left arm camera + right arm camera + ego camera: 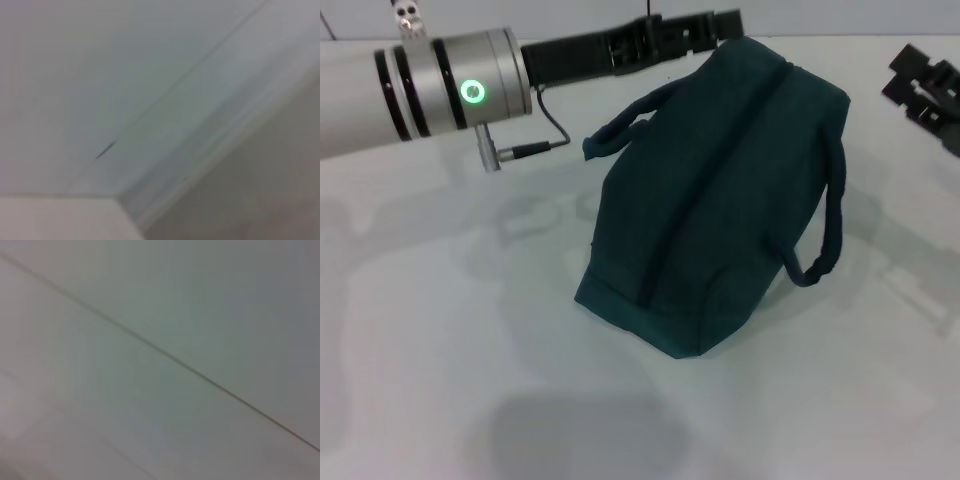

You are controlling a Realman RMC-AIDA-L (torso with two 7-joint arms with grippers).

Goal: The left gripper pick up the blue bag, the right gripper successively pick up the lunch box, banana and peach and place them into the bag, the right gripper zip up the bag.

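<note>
the bag point(715, 200) is soft dark teal fabric, boxy with a dark zipper line along its top and two rope-like loop handles, sitting mid-table point(440, 330). the left gripper point(725, 22) reaches to its far end; finger state cannot be told. the right gripper point(925, 85) shows black at the right edge. both wrist views show only pale blurred surfaces

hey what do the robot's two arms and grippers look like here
The left arm is a silver cylinder with black bands and a glowing green ring light; a thin black cable loops from a small metal plug beneath it. Its left gripper is black and blocky. Only a black, angular part of the right gripper shows at the head view's edge. The wrist views show neither.
</note>
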